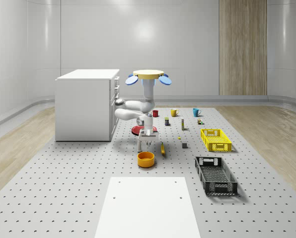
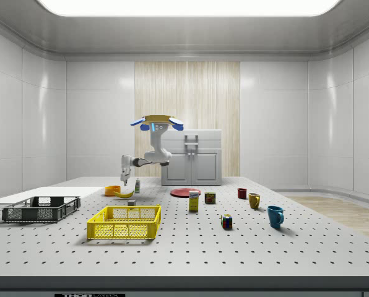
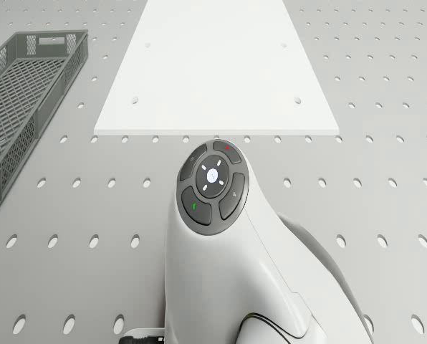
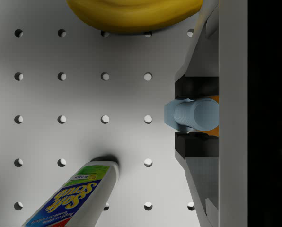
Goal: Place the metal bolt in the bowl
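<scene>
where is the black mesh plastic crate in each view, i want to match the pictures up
Whole-scene view: black mesh plastic crate at the near right, in front of the yellow crate.
Side view: low at the left, left of the yellow crate.
Drone view: on the perforated table, beside the white panel.
Shared landmark: the flat white panel next to the black crate.

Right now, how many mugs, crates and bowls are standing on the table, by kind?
Mugs: 3 (red mug, yellow mug, blue mug)
Crates: 2 (yellow crate, black crate)
Bowls: 1 (orange bowl)
Total: 6
</scene>
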Robot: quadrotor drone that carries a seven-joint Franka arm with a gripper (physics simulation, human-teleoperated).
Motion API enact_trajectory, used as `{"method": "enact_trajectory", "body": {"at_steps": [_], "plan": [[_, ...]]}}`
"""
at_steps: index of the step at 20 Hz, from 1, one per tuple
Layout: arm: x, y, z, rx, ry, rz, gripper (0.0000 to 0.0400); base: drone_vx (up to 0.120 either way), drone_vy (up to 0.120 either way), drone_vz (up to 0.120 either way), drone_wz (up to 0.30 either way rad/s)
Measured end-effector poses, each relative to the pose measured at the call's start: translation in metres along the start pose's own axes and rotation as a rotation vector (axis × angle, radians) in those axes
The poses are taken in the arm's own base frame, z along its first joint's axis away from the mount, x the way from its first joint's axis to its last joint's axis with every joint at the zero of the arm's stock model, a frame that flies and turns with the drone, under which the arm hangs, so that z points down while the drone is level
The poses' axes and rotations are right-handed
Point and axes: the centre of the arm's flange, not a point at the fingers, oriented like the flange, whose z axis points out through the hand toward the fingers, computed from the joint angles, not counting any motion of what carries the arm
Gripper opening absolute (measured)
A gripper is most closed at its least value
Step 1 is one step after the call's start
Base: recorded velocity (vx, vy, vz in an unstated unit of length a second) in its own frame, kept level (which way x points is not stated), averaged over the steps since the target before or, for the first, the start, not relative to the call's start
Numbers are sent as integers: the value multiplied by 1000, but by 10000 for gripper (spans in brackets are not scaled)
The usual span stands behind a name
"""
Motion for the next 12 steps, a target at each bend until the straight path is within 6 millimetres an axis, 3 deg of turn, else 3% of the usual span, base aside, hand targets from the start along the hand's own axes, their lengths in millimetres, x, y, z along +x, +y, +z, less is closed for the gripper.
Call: {"method": "enact_trajectory", "body": {"at_steps": [7,12], "plan": [[0,0,0,0,0,0,100,120,-51,0,0],[0,0,0,0,0,0,100,120,-16,0,0]]}}
